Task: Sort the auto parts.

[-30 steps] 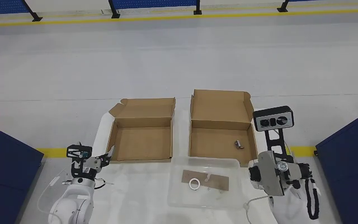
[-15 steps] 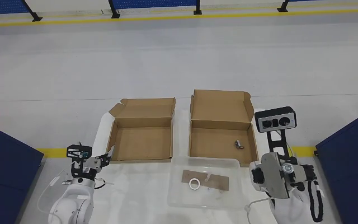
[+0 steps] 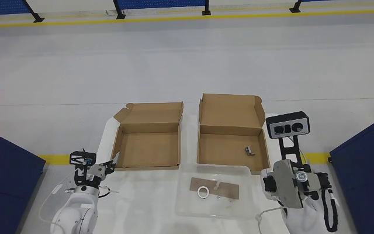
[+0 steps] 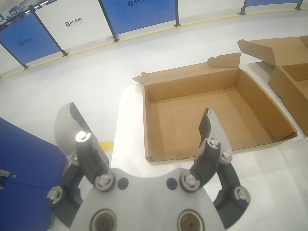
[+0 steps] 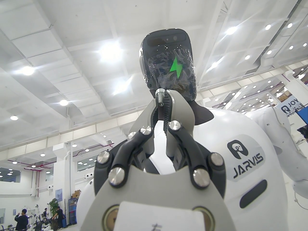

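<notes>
- Left gripper (image 3: 110,162): sits at the lower left of the top view, over the white table (image 3: 146,196) and just beside the near left corner of the left cardboard box (image 3: 149,149). Its fingers (image 4: 208,126) are spread wide with nothing between them.
- Left cardboard box: lid flap folded back, interior bare, standing left of centre.
- Clear plastic tray (image 3: 182,202): at lower centre, just below the two boxes. It contains a flat brown cardboard sheet (image 3: 228,188), with a white ring (image 3: 204,191) lying at the sheet's left part.
- Right cardboard box (image 3: 225,146): open, right of centre, close beside the left box. A small metal part (image 3: 249,150) lies on its floor near the right wall.
- Right gripper (image 5: 164,97): its arm is at the lower right of the top view, and the gripper is tilted upward toward the ceiling. The fingers are clenched on a small threaded bolt (image 5: 159,96), held at the tips with its end protruding.
</notes>
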Controlling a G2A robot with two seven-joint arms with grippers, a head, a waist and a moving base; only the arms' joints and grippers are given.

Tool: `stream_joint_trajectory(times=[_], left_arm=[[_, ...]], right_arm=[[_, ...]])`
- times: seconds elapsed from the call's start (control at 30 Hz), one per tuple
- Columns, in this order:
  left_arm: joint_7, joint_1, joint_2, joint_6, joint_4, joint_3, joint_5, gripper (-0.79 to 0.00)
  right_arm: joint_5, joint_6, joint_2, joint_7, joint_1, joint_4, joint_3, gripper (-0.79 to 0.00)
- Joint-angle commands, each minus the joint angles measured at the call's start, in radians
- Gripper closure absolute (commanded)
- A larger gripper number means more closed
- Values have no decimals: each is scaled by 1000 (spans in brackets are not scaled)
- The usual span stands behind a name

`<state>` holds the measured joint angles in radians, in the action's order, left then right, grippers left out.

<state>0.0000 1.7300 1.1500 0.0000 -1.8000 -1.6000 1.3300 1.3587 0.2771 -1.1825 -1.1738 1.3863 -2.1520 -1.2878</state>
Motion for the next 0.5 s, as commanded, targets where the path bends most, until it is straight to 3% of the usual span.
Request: stream_joint_trajectory(times=[0.0,0.47], left_arm=[[0,0,0,0,0,0,0,-785],[0,0,0,0,0,0,0,-785]], right_arm=[[0,0,0,0,0,0,0,0],[-79,-11,-2,-2,29,-23,-25,0]])
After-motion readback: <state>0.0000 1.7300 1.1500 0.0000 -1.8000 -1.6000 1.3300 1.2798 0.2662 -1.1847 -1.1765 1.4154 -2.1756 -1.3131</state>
